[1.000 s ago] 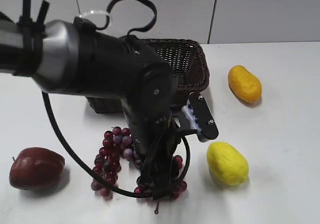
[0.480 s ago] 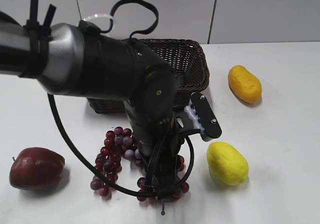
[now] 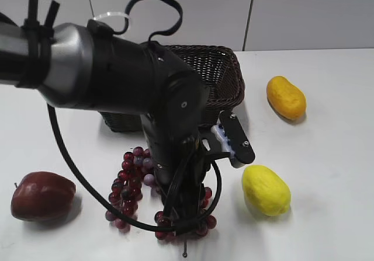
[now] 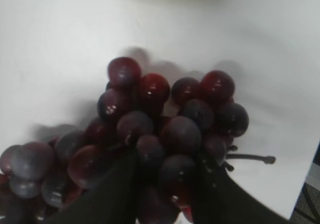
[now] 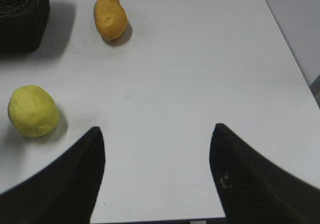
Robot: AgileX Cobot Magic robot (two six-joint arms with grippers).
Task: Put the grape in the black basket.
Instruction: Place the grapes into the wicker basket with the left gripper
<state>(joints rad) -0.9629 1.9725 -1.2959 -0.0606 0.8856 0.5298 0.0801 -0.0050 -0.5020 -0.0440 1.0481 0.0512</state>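
Clamped into the bunch, the left gripper (image 4: pixel 167 184) holds the grape (image 4: pixel 150 134) between its two dark fingers (image 4: pixel 112 189), which press in among the lower berries in the left wrist view. From the exterior camera, the left arm (image 3: pixel 117 80) fills the left and centre of the frame and bends down over the grape (image 3: pixel 131 185), hiding the gripper itself behind its wrist and a loop of black cable (image 3: pixel 193 208). The berries spread along the white worktop (image 3: pixel 327 173) at the foot of the arm, though whether the bunch rests on the surface or hangs just clear of it cannot be told.

Behind the arm stands the black basket (image 3: pixel 225 74), its woven wall and flared rim showing at the right of the elbow; the grape lies in front of it, outside it. A dark red apple (image 3: pixel 42 195) sits at the left near the bunch, apart from it. A yellow lemon (image 3: pixel 266 190) lies just right of the arm's wrist, and an orange-yellow fruit (image 3: pixel 286 97) rests farther back on the right, near the basket.

Over bare worktop, the right gripper (image 5: pixel 157 174) stands with its fingers spread wide and nothing between them, the lemon (image 5: pixel 32 110) and the orange-yellow fruit (image 5: pixel 110 16) ahead to its left.
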